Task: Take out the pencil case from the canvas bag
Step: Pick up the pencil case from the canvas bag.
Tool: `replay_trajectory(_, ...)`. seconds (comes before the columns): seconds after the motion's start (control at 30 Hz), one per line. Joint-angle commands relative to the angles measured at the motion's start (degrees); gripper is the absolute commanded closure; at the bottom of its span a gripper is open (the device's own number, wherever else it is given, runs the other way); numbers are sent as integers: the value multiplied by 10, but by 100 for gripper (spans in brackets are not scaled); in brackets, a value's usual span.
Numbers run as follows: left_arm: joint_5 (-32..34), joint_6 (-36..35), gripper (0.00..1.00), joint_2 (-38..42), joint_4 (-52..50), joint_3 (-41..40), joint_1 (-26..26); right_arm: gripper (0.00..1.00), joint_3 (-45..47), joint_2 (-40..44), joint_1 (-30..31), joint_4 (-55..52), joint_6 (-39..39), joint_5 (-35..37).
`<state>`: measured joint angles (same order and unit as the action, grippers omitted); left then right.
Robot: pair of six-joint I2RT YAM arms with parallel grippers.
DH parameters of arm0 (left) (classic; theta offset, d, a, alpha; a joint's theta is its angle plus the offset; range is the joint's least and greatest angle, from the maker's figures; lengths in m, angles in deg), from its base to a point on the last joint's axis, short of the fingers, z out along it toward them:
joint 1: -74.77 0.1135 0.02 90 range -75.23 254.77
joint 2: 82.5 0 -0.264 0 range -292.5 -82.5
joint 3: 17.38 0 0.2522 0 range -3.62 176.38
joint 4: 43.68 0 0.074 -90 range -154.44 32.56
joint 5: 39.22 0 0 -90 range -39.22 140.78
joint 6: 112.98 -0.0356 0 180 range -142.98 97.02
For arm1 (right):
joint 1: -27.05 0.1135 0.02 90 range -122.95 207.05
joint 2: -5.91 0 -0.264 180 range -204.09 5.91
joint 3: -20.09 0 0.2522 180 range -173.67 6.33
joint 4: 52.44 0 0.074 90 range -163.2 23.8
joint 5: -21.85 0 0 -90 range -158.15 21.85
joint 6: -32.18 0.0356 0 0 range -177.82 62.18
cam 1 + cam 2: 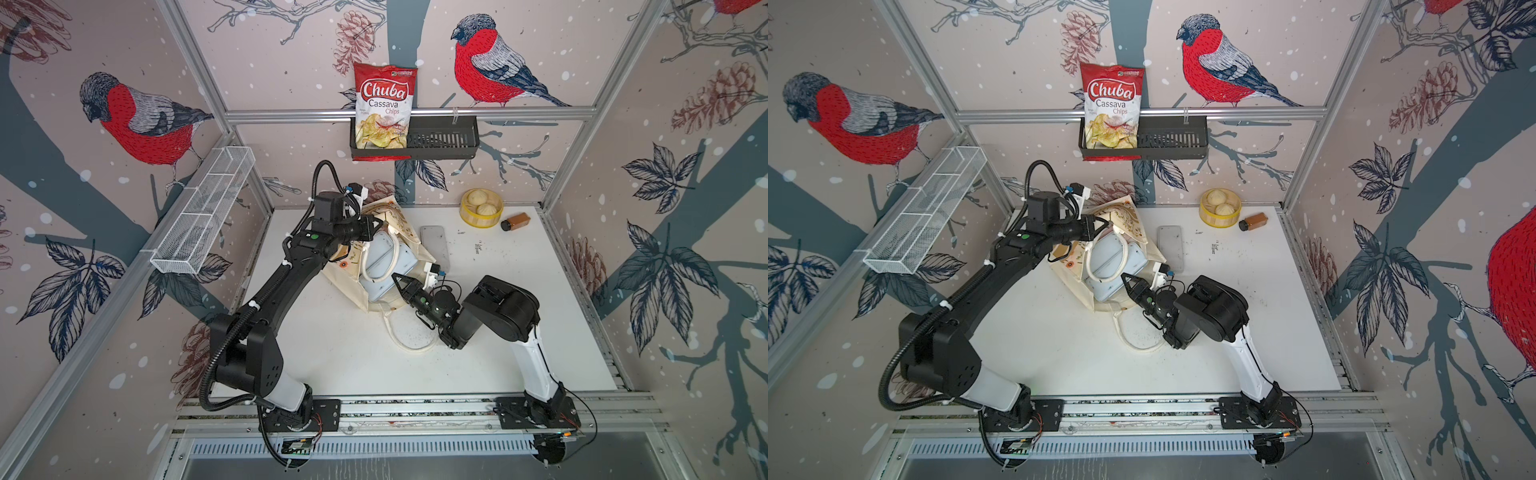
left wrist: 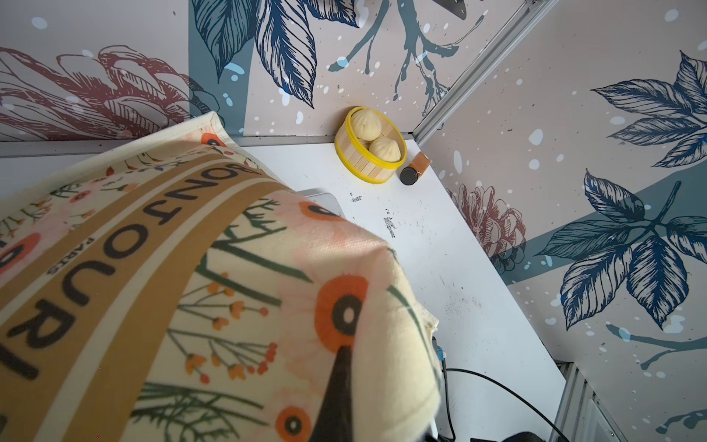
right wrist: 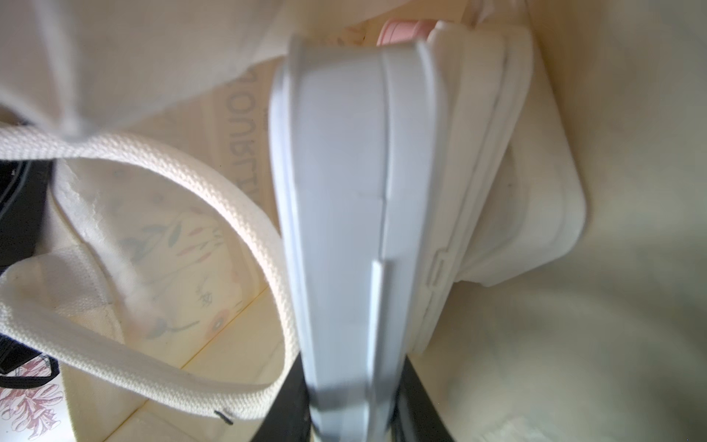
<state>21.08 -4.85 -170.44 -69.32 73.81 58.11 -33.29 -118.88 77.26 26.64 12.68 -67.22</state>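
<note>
The canvas bag (image 1: 353, 270) lies in the middle of the table with its mouth held open; both top views show it (image 1: 1075, 266). My left gripper (image 1: 376, 226) is shut on the bag's upper edge. In the left wrist view the floral cloth (image 2: 229, 268) drapes over one black finger (image 2: 336, 394). The pale blue-grey pencil case (image 1: 380, 266) sits inside the bag. My right gripper (image 1: 399, 282) reaches into the mouth. In the right wrist view its black fingers (image 3: 290, 402) press both sides of the pencil case (image 3: 344, 191). A second pale box (image 3: 535, 214) lies against the case.
One loop handle (image 1: 409, 332) trails on the table under my right arm. A grey flat slab (image 1: 434, 249) lies beside the bag. A steamer with buns (image 1: 481, 208) and a brown bottle (image 1: 515, 221) stand at the back right. A chips bag (image 1: 384, 108) sits in a wall basket.
</note>
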Motion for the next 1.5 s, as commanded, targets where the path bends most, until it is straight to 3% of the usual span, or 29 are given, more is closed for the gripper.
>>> replay_trajectory(0.0,-15,3,100,5,41,1,0,74,14,21,-2,41,3,4)
replay_trajectory(0.03,-15,3,100,6,41,0,0,79,19,33,-3,32,2,2)
replay_trajectory(0.2,-15,3,100,8,41,0,0,87,28,110,-4,-94,-13,-6)
replay_trajectory(0.37,-27,13,100,17,52,-3,0,90,13,176,-7,-222,-59,-12)
replay_trajectory(0.57,-99,54,100,19,74,2,-1,96,-46,247,-10,-436,-119,-16)
replay_trajectory(0.77,-205,183,100,24,140,27,-1,96,-167,327,-26,-763,-202,-39)
replay_trajectory(0.97,-220,273,100,51,137,46,13,98,-273,376,-66,-992,-252,-104)
replay_trajectory(1.23,-259,405,100,97,246,-47,33,100,-538,321,-82,-1343,-361,-138)
replay_trajectory(1.47,-279,471,100,102,359,-126,48,100,-815,167,-37,-1609,-432,-59)
